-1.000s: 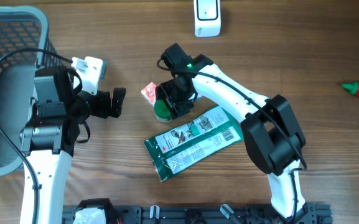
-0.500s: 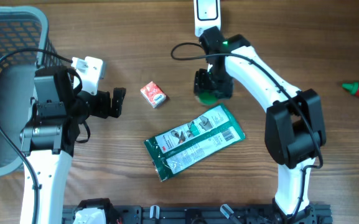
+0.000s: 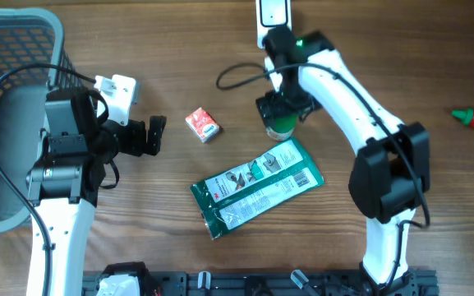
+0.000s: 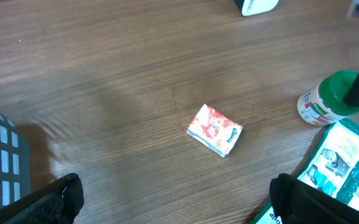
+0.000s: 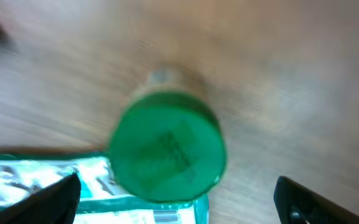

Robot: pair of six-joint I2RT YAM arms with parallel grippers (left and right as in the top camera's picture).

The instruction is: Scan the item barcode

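Overhead, right gripper point(image 3: 283, 110): hangs directly over the green-lidded jar point(image 3: 282, 125), which sits on the table point(image 3: 384, 49) just below the white scanner point(image 3: 272, 18).
Overhead, other goods: a small red box point(image 3: 203, 125) lies left of the jar. A green packet point(image 3: 257, 187) lies below it, one corner close to the jar. A basket point(image 3: 15, 49) is at far left.
Left wrist, left gripper point(image 4: 176, 190): fingers spread wide with nothing between them — the red box lies on the wood ahead, untouched.
Left wrist, jar: at the right edge, touching or nearly touching the packet, with a printed label on its side.
Right wrist, jaws: the view is blurred, but the two fingertips sit far apart at the bottom corners. The green lid lies beyond them, seemingly clear of both — wide open, holding nothing.
Progress: the jar rests free by the scanner, and the pictures do not show whether its barcode has been read. The box and packet are probably yet to be scanned.
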